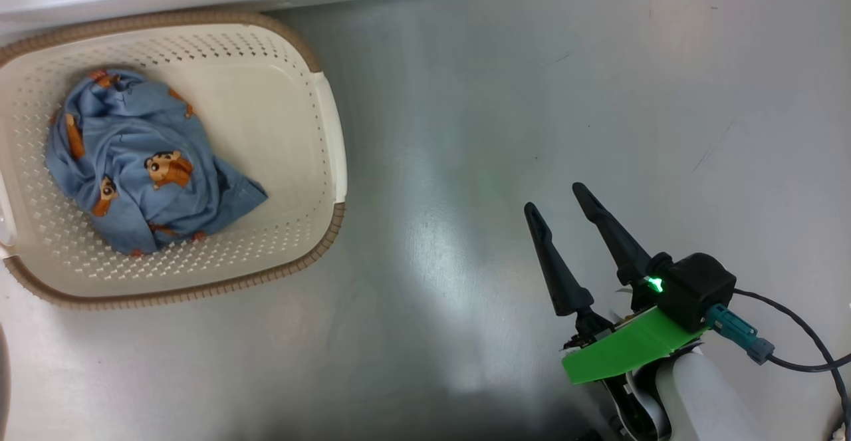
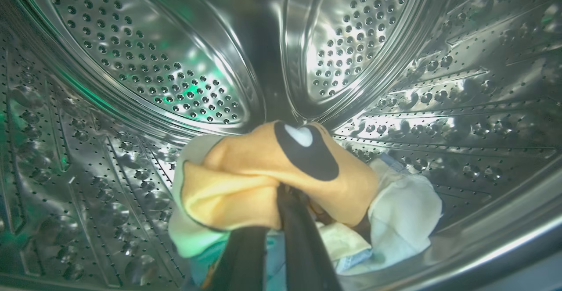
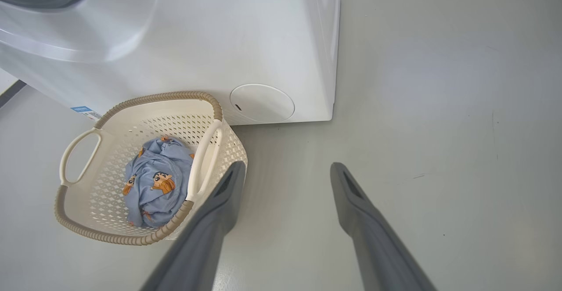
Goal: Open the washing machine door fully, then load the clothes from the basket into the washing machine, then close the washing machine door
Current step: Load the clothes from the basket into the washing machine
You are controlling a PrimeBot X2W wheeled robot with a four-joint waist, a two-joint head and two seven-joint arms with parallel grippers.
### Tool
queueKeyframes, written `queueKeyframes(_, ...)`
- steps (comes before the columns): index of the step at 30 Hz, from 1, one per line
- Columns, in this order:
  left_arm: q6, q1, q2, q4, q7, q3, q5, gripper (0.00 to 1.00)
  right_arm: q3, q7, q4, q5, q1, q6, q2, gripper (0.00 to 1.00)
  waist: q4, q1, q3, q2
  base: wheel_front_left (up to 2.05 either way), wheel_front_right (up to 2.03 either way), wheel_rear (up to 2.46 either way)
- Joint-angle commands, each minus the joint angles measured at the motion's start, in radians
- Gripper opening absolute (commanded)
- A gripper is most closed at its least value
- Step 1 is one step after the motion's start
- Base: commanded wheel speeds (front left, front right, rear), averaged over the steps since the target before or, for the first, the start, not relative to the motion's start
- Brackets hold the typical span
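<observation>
Your left gripper was deep in the washer's drum, fingers clenched on a cream and orange cloth whose bunch hid their tips; more white cloth lay just beside it. In front of the washer, close below its round cover, stood the basket with the blue garment inside. Your right gripper hung released, fingers spread, over bare floor beside the basket, off the washer's front corner.

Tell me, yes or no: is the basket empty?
No, a crumpled light blue printed garment lies inside the basket.
</observation>
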Motion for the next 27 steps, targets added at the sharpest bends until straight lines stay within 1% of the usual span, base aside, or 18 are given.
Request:
queueKeyframes(1,-0.003,-0.018,0.043,-0.006,0.006,0.006,-0.003,0.18,0.022,-0.005,-0.013,0.008,0.048,0.002,0.008,1.0,-0.001,0.0,0.0,-0.0001,0.0,0.0,0.0)
queueKeyframes(2,-0.006,-0.026,0.038,0.017,0.015,0.008,-0.012,0.95,0.022,-0.005,-0.013,0.009,0.048,0.002,0.008,1.0,-0.001,0.0,-0.002,-0.0001,0.0,0.0,0.0)
queueKeyframes(3,-0.008,-0.035,0.035,0.035,0.019,0.008,-0.017,1.0,0.023,-0.005,-0.013,0.009,0.048,0.002,0.008,1.0,-0.001,0.0,-0.002,-0.0001,0.0,0.0,0.0)
queueKeyframes(9,-0.015,-0.068,0.018,0.126,0.048,0.004,-0.039,1.0,0.021,-0.005,-0.011,0.014,0.045,0.002,0.008,1.0,-0.001,0.0,-0.003,-0.0001,0.0,0.0,0.0)
queueKeyframes(15,-0.013,-0.08,0.009,0.171,0.031,-0.003,-0.044,1.0,0.014,-0.005,-0.011,0.016,0.034,0.002,0.008,1.0,0.003,0.0,-0.011,-0.0001,0.0,0.0,0.0)
queueKeyframes(21,-0.015,-0.07,-0.013,0.19,0.009,-0.006,-0.057,1.0,0.002,-0.005,-0.009,0.008,0.018,0.002,0.008,1.0,0.018,0.0,-0.029,-0.0001,0.0,0.0,0.0)
queueKeyframes(27,-0.014,-0.028,-0.031,0.176,-0.007,-0.002,-0.068,1.0,-0.016,-0.005,-0.006,-0.003,0.003,0.002,0.008,1.0,0.042,0.0,-0.06,-0.0001,0.0,0.0,0.0)
